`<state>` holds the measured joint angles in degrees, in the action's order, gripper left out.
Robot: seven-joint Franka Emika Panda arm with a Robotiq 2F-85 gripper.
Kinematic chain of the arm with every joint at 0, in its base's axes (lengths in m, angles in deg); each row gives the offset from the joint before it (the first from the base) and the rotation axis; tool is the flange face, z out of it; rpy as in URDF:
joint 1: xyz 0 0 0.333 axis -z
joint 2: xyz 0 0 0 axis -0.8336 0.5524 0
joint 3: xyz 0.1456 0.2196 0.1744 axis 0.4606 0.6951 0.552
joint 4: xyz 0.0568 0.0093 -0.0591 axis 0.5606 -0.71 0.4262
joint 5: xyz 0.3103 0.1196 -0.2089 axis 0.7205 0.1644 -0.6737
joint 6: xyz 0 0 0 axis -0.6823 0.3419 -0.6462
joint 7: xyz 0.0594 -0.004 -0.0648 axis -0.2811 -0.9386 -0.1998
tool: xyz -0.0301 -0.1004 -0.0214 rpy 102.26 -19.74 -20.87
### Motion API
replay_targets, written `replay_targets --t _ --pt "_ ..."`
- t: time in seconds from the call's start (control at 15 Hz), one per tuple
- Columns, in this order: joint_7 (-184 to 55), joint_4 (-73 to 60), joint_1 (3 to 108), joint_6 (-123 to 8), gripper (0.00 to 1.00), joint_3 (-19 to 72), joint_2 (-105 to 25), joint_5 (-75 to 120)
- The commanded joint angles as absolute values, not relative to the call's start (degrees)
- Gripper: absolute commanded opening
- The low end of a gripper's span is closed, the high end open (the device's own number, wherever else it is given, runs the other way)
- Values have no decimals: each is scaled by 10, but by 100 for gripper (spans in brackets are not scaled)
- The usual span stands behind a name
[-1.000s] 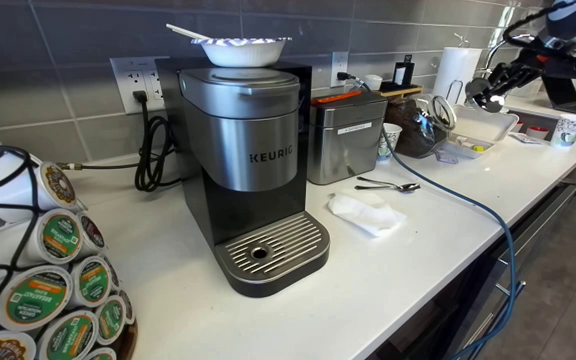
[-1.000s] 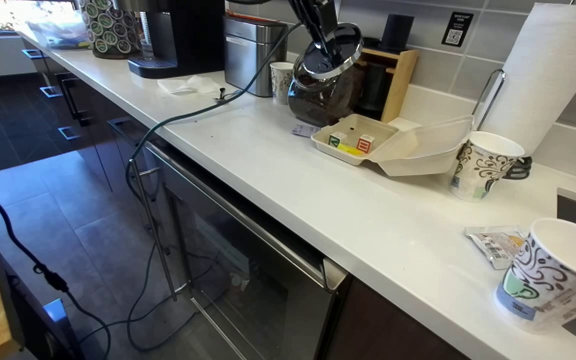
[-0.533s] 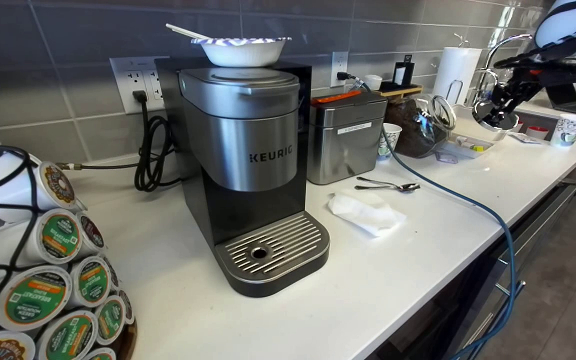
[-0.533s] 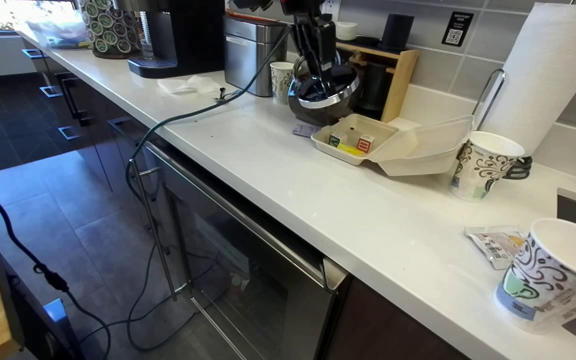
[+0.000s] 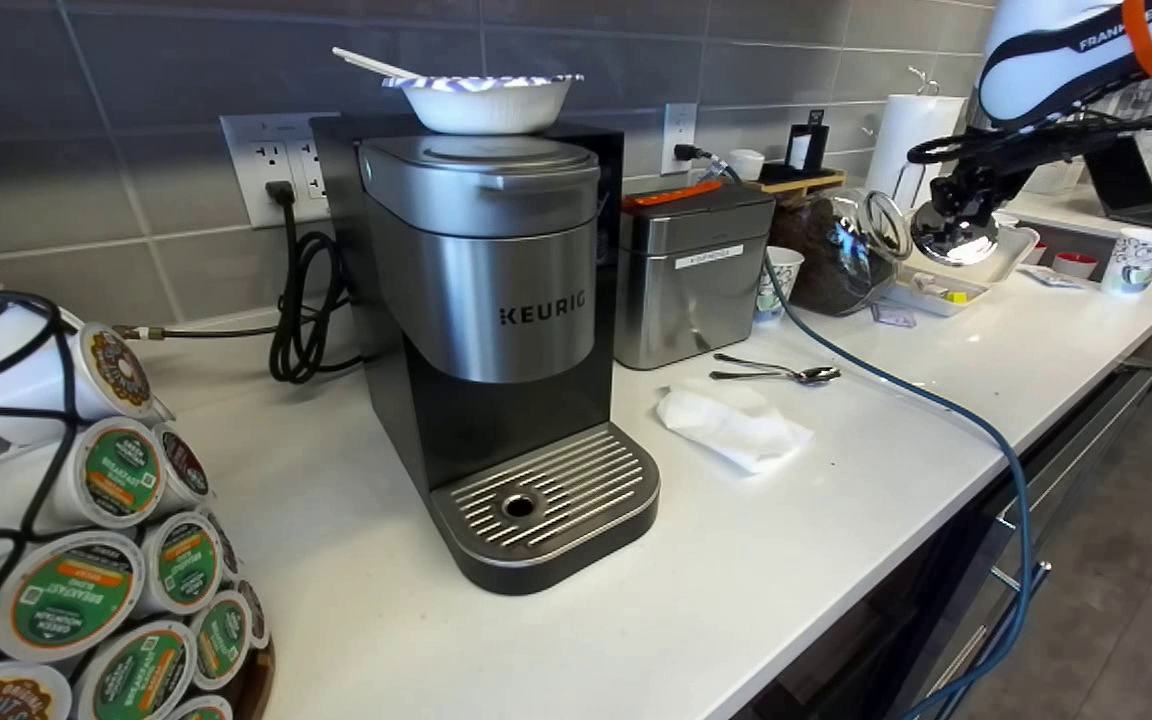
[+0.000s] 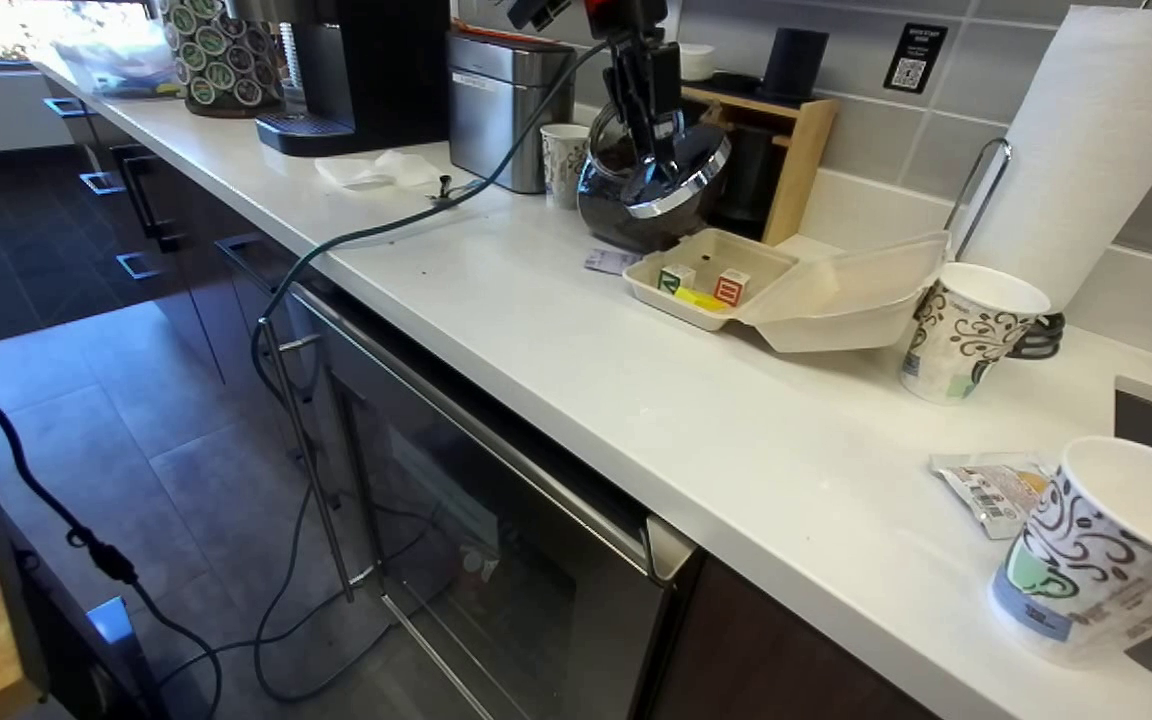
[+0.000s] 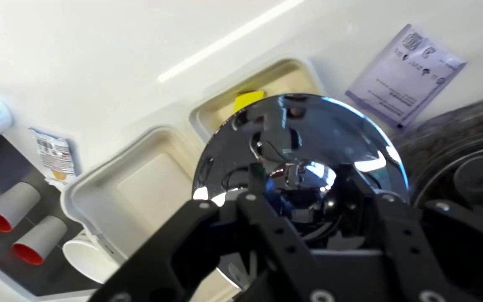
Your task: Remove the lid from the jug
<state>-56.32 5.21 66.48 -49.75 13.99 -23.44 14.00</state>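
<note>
Lid (image 7: 304, 140): dark mirror-like disc, silver-edged, tilted in mid-air just beside the glass jug (image 6: 616, 222); gripper (image 7: 303, 174): fingers clamped on its central knob (image 7: 302, 181); around: open takeout box (image 6: 811, 322) lower, lilac packet (image 7: 407, 75).

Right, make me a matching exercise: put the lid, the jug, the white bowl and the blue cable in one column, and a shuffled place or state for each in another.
1. Lid
2. Jug
3. White bowl
4. Blue cable

A. on top of the coffee machine
B. held by the gripper
C. hanging over the edge of the counter
D. standing with dark contents inside

Pairs: 1-B; 2-D; 3-A; 4-C
</note>
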Motion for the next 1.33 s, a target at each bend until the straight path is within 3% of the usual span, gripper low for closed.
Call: replay_targets --t 0.0,1.0,1.07,1.27 --pt "-509 152 663 -429 21 122 -165 115" --pt "-415 419 695 -257 21 126 20 141" --pt "-411 430 697 -245 69 126 27 140" --pt "-393 452 704 -241 85 129 41 146"
